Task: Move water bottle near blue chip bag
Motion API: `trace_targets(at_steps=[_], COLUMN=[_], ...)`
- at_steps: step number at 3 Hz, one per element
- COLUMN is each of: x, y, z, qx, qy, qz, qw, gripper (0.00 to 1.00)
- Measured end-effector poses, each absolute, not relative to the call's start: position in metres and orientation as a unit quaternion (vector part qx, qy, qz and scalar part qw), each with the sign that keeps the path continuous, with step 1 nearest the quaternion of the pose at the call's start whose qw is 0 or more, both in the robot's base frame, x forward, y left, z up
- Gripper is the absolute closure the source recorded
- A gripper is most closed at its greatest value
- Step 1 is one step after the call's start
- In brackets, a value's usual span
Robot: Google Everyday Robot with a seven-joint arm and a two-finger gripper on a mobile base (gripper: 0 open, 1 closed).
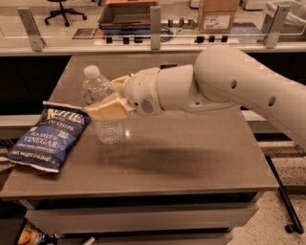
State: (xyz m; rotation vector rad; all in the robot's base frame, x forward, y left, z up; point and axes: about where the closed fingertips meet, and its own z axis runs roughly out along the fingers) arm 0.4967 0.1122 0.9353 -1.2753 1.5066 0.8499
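Observation:
The water bottle (102, 98) is clear ribbed plastic with a white cap. It stands upright, at or just above the brown table (191, 158), a short way right of the blue chip bag. My gripper (109, 98) is shut on the water bottle's middle, with tan fingers (109, 111) on either side. The white arm (229, 86) reaches in from the right. The blue chip bag (48, 136) lies flat at the table's left edge, with white "Vinegar" lettering facing up.
A glass-topped counter (143, 38) with metal posts runs behind the table, with a cardboard box (217, 14) and a dark tray (126, 14) beyond. An office chair (64, 9) stands far back left. The table's front edge is below.

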Motion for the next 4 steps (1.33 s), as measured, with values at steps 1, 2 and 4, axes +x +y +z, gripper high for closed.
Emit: trace_targets(at_steps=[1,2,4], x=[0.498,0.497,0.487], y=[0.122,0.13,0.142], z=[0.932,0.925,0.918], qx=[-0.527,-0.53,-0.536], qy=[0.611,0.601,0.59], qz=[0.355,0.366,0.372], qw=[0.472,0.473,0.476], gripper=[1.0,1.0,0.83])
